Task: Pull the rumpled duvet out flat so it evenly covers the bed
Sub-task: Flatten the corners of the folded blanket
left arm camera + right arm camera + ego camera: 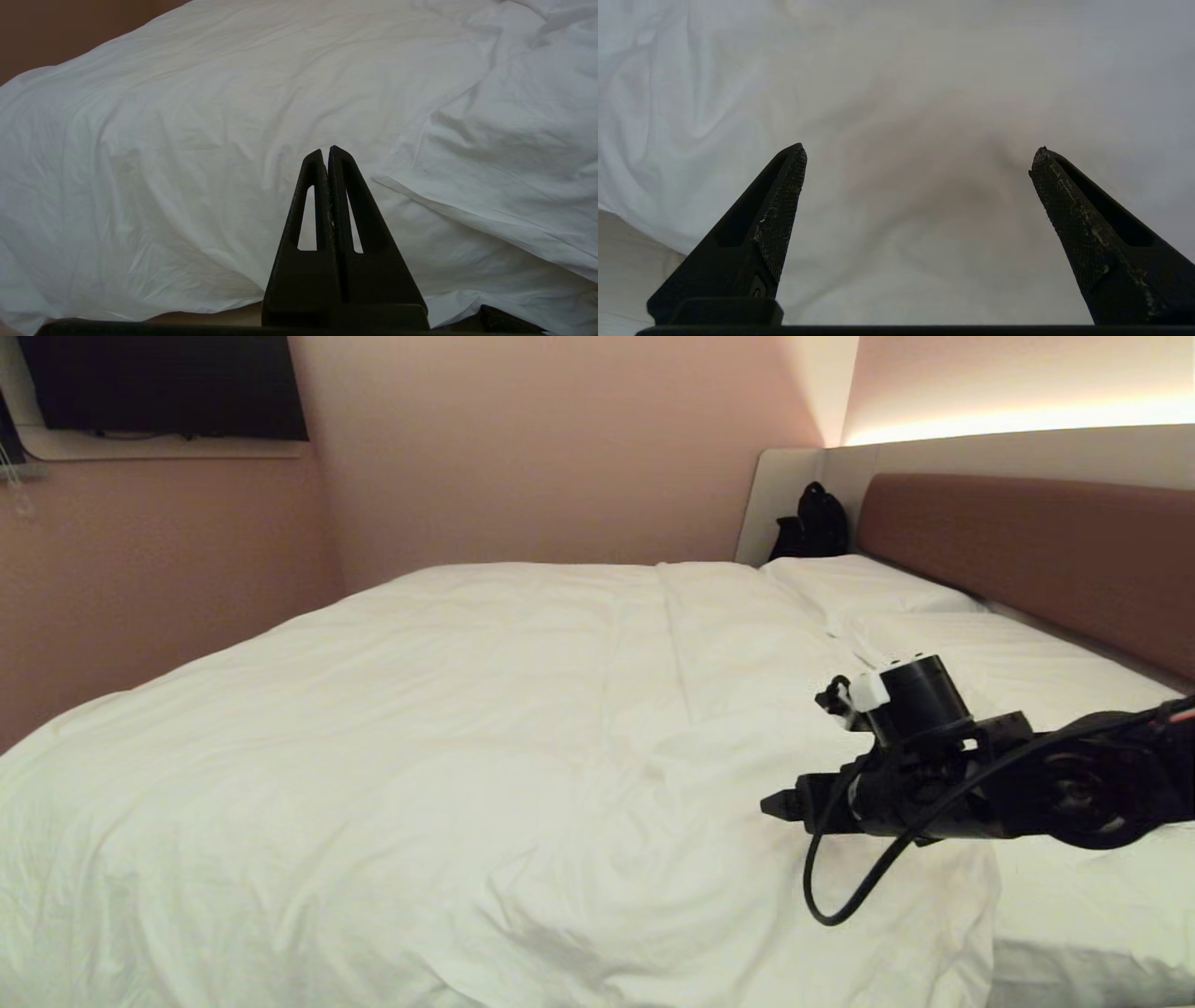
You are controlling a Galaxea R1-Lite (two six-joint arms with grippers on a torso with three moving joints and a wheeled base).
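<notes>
Now the bed [1027, 532] is the biggest thing here, filling most of the head view, with its brown headboard at the upper right of the frame. The duvet [448, 737] lies over nearly all of it, big and puffy and white, running from the lower left up to the middle. It looks mostly flat, but there are soft folds near the bottom middle of the frame and its edge ends at the lower right, where a strip of the flat sheet [1074, 896] shows. The pillows [868, 583] sit at the upper right by the headboard, with a black bag [812, 523] behind them. The right gripper [780, 805] hangs at the right of the frame, just over the duvet, and its two fingers [782, 205] stand wide apart with nothing between them. The left gripper [326, 154] is pressed shut and holds nothing, low by the side of the bed. What could go wrong? I think the right gripper might close on too thin a pinch and the cloth could slip out. It might grab the sheet under the duvet too and drag both. A hard tug could bunch up the smooth part or pull the duvet off the far side.
</notes>
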